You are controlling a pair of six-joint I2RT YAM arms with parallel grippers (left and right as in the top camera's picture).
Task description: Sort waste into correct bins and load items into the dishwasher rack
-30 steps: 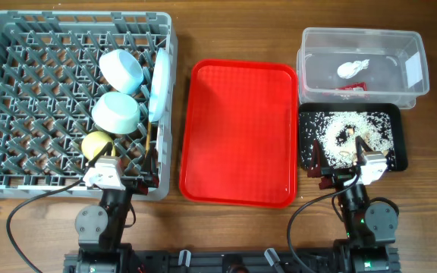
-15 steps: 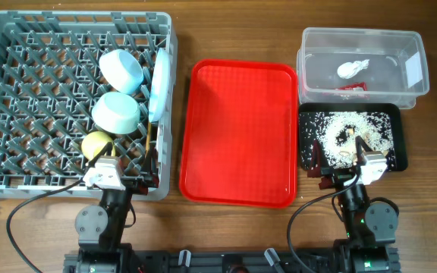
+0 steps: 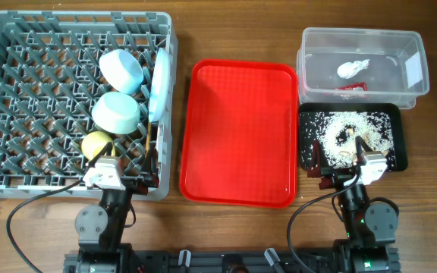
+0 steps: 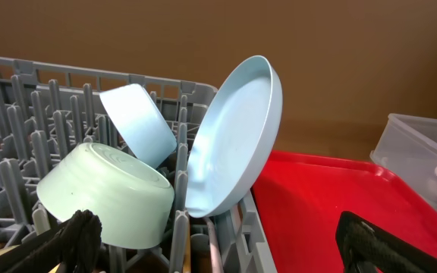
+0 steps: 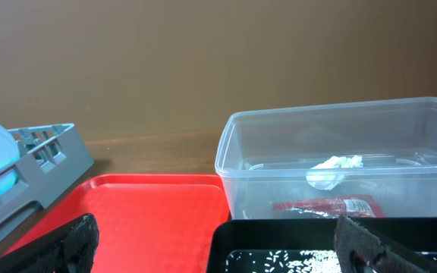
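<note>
The grey dishwasher rack (image 3: 21, 91) holds a pale blue bowl (image 3: 121, 70), a pale green bowl (image 3: 117, 112), a yellow cup (image 3: 95, 144) and an upright pale blue plate (image 3: 158, 85); a chopstick (image 3: 149, 145) stands beside them. The clear tub (image 3: 361, 64) holds the tissue (image 3: 352, 68) and the red-and-white wrapper (image 3: 351, 87). The black tray (image 3: 353, 136) holds rice grains and scraps (image 3: 347, 135). My left gripper (image 4: 218, 246) is open and empty at the rack's front edge. My right gripper (image 5: 218, 243) is open and empty at the black tray's front edge. The fork is not visible.
A large empty red serving tray (image 3: 237, 133) lies between the rack and the bins. Both arms' bases sit at the table's front edge (image 3: 226, 227). Wooden table surrounds everything.
</note>
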